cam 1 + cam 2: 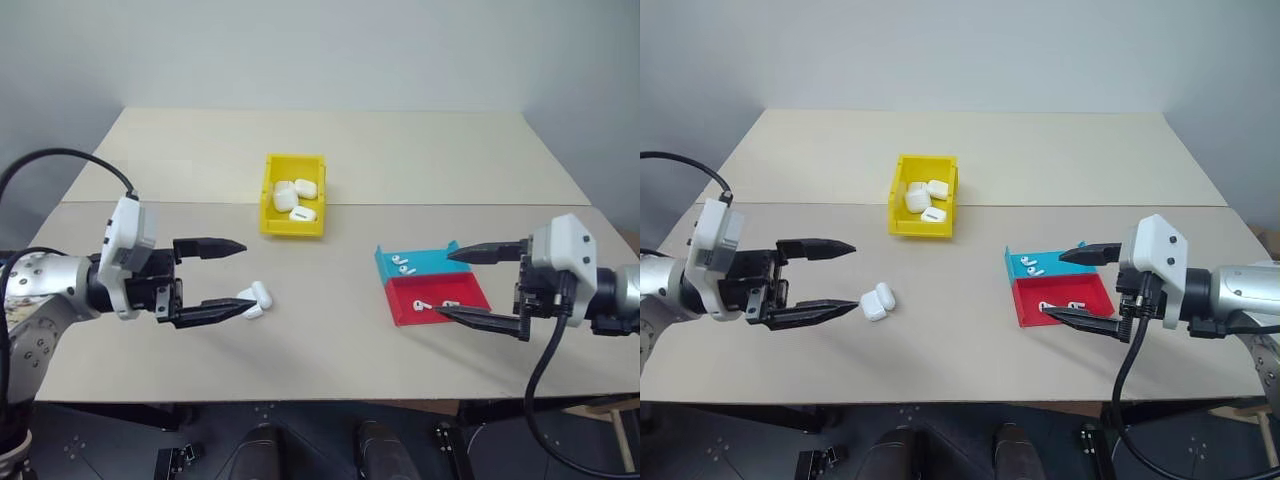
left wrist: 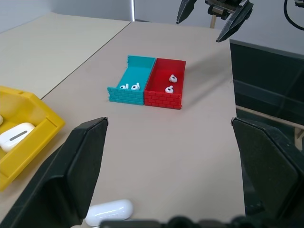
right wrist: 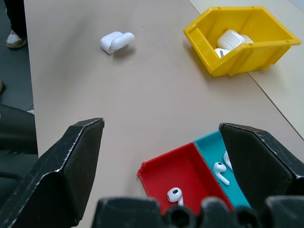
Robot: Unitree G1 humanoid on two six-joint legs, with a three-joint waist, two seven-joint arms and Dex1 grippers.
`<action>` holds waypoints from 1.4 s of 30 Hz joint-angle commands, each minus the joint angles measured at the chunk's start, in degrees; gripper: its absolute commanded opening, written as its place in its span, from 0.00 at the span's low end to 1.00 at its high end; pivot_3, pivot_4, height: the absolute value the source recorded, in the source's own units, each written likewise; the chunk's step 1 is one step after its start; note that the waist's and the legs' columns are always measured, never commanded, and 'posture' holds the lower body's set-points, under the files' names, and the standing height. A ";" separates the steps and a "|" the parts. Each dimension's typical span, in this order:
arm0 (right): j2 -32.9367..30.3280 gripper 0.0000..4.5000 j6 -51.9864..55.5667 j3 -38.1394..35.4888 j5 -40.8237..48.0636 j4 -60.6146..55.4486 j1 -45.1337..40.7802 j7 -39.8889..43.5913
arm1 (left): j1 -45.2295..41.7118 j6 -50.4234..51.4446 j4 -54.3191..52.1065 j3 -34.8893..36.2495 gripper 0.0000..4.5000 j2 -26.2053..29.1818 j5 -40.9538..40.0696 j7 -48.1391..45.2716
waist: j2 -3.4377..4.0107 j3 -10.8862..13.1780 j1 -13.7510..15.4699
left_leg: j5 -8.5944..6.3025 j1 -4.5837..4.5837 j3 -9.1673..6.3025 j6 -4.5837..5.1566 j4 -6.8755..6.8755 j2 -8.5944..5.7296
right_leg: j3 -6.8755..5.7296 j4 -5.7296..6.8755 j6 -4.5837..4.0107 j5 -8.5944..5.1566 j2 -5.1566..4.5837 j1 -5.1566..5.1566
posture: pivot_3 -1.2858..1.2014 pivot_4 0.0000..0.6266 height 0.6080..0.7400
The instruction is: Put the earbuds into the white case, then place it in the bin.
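Note:
The white case (image 1: 257, 298) lies on the table left of centre with its lid hinged open. My left gripper (image 1: 245, 275) hovers open beside it, its lower fingertip close to the case. Two earbuds (image 1: 403, 265) lie in a low blue tray (image 1: 432, 264), and two more earbuds (image 2: 170, 83) lie in the red tray (image 1: 462, 290) next to it. Over these trays my right gripper (image 1: 445, 284) stands open and holds nothing. The yellow bin (image 1: 292, 228) sits behind the middle of the table with three closed white cases (image 1: 295, 196) inside.
The tan table has a seam (image 1: 450, 205) running across it beneath the bin. The two trays (image 3: 190, 175) stand side by side near the right front. A wide stretch of bare tabletop separates the open case (image 3: 116, 40) from the trays.

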 commanded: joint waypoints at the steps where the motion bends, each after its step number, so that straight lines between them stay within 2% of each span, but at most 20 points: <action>1: 0.48 1.00 -0.96 -1.25 0.33 -1.16 -0.33 -0.62 | -1.02 1.98 -1.53 1.66 1.00 0.71 -1.92 2.14 | 0.00 0.00 -0.01 | 0.00 0.00 0.00 0.00 0.00 0.00 | 0.00 0.00 0.00 0.00 0.00 0.00 | 0.52 0.24 1.00; 7: 1.23 1.00 -0.58 -1.50 0.62 -2.01 0.45 -1.61 | 1.64 1.65 -3.51 1.67 1.00 2.39 0.19 2.10 | 0.00 0.00 -0.03 | 0.00 0.00 0.01 0.00 -0.01 0.00 | 0.01 -0.01 0.00 0.00 0.00 -0.01 | 0.52 0.24 1.00; 11: 1.77 1.00 -0.01 -1.16 1.21 -2.30 0.32 -2.31 | 1.79 2.89 -5.38 -0.90 1.00 6.50 5.31 4.60 | 0.00 0.00 -0.01 | 0.00 0.00 0.00 0.00 0.00 0.00 | 0.00 0.01 0.00 0.00 0.00 -0.02 | 0.52 0.24 1.00; 13: 1.66 1.00 0.28 -0.56 1.21 -2.22 -0.39 -2.64 | 0.95 3.26 -7.20 -3.86 1.00 9.73 9.74 6.30 | -0.01 0.00 -0.01 | 0.00 0.04 0.00 0.00 0.00 0.00 | 0.00 0.01 0.00 0.00 0.00 0.01 | 0.52 0.24 1.00; 15: 1.47 1.00 0.99 -0.60 2.02 -2.54 -0.76 -2.97 | -1.66 7.87 -7.40 -5.84 1.00 10.23 8.79 9.31 | -0.01 0.00 0.12 | 0.00 0.04 0.02 0.00 0.00 -0.01 | 0.01 0.00 0.00 0.01 0.00 0.02 | 0.52 0.24 1.00; 19: 1.30 1.00 2.56 -1.69 4.01 -3.69 -0.21 -3.10 | -13.56 23.24 -6.59 -19.16 1.00 15.76 13.21 12.78 | -0.05 0.03 0.51 | 0.00 0.01 -0.03 0.00 -0.01 0.00 | -0.01 0.00 0.01 0.01 0.03 0.00 | 0.52 0.24 1.00; 23: 1.59 1.00 2.92 -1.63 4.23 -4.44 0.30 -3.81 | -29.50 39.53 -2.17 -29.25 1.00 12.44 12.43 13.92 | -0.07 0.04 0.74 | 0.00 -0.06 -0.02 0.00 0.01 -0.03 | 0.00 0.00 0.03 0.00 0.03 -0.03 | 0.52 0.24 1.00; 25: 2.04 1.00 2.91 -1.50 4.23 -4.70 0.41 -4.46 | -32.50 41.54 -2.88 -31.21 1.00 9.87 14.95 17.90 | -0.08 0.04 0.82 | 0.00 -0.09 -0.05 0.00 0.02 -0.04 | -0.01 0.00 0.03 0.00 0.04 -0.05 | 0.52 0.24 1.00; 27: 2.47 1.00 2.73 -1.16 4.07 -4.87 0.50 -5.00 | -37.25 41.01 -2.91 -38.46 1.00 10.65 17.43 14.56 | -0.11 0.05 0.79 | 0.00 -0.10 -0.06 0.00 0.02 -0.04 | 0.00 0.00 0.03 -0.01 0.04 -0.05 | 0.52 0.24 1.00; 30: 2.97 1.00 2.55 -0.65 3.78 -5.17 0.64 -5.74 | -44.98 46.82 0.04 -48.76 1.00 8.77 18.66 12.24 | -0.11 0.05 0.72 | 0.00 -0.12 -0.06 0.00 0.01 -0.05 | 0.02 -0.02 0.03 -0.01 0.06 -0.08 | 0.52 0.24 1.00; 34: 3.47 1.00 2.51 -0.59 3.70 -5.93 0.82 -6.77 | -47.72 43.27 2.18 -57.00 1.00 5.70 23.61 11.80 | -0.11 0.05 0.91 | 0.00 -0.10 -0.07 0.01 0.03 -0.07 | 0.03 0.01 0.02 -0.01 0.05 -0.06 | 0.52 0.24 1.00; 40: 3.69 1.00 2.51 -1.90 4.05 -7.50 2.74 -7.50 | -48.37 38.82 5.02 -62.32 1.00 4.87 28.20 8.63 | -0.11 0.05 1.06 | 0.00 -0.15 -0.08 0.01 0.03 -0.06 | 0.02 0.00 0.02 -0.02 0.06 -0.09 | 0.52 0.24 1.00; 42: 3.73 1.00 2.57 -2.28 4.13 -7.97 3.27 -7.93 | -48.29 37.66 8.17 -63.28 1.00 2.53 30.08 8.88 | -0.11 0.05 1.28 | 0.00 -0.14 -0.09 0.01 0.08 -0.06 | 0.02 0.00 0.02 -0.01 0.05 -0.07 | 0.52 0.24 1.00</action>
